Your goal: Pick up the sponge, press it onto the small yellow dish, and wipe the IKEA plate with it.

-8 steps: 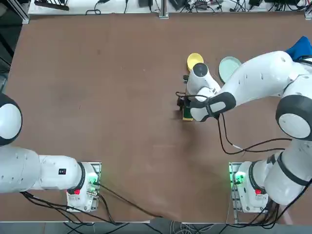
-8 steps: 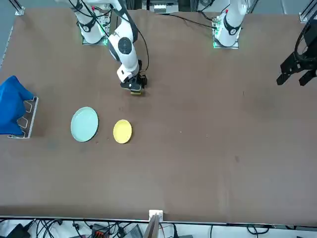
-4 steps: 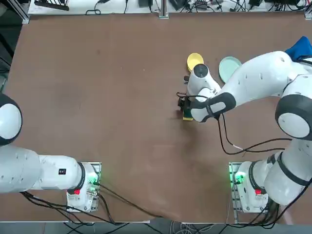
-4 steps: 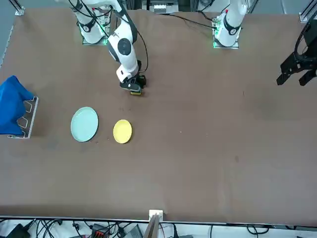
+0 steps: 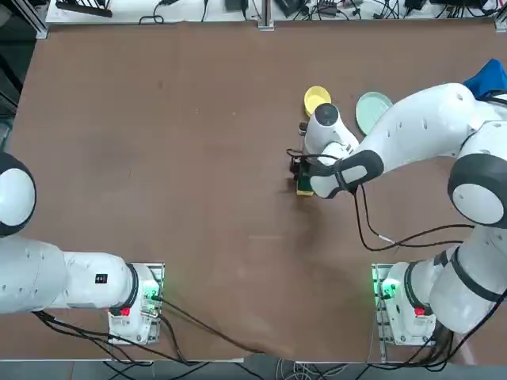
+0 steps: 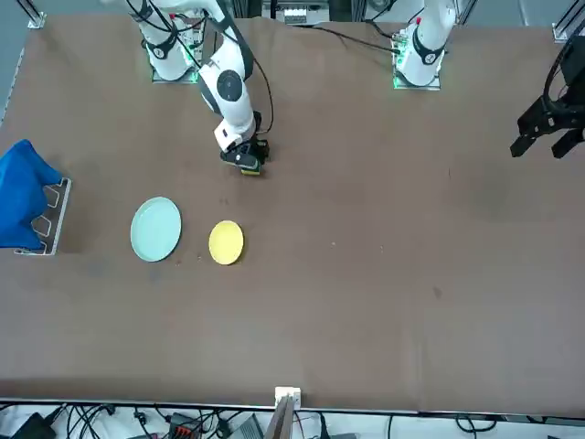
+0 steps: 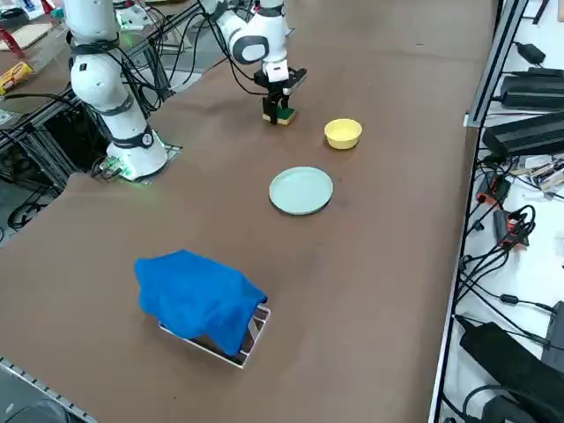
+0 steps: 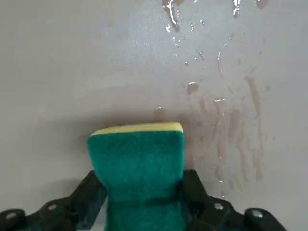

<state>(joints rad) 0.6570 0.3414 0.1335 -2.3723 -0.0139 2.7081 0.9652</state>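
While right gripper [image 8: 139, 211] clasps sponge [image 8: 139, 173] | small yellow dish [image 7: 343, 133], IKEA plate [image 7: 301, 190]: bare

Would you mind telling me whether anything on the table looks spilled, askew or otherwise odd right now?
Yes: the wrist view shows droplets and smeared wet streaks on the table just beyond the sponge, which sits between the right gripper fingers. The small yellow dish and the IKEA plate sit flat and look undamaged.
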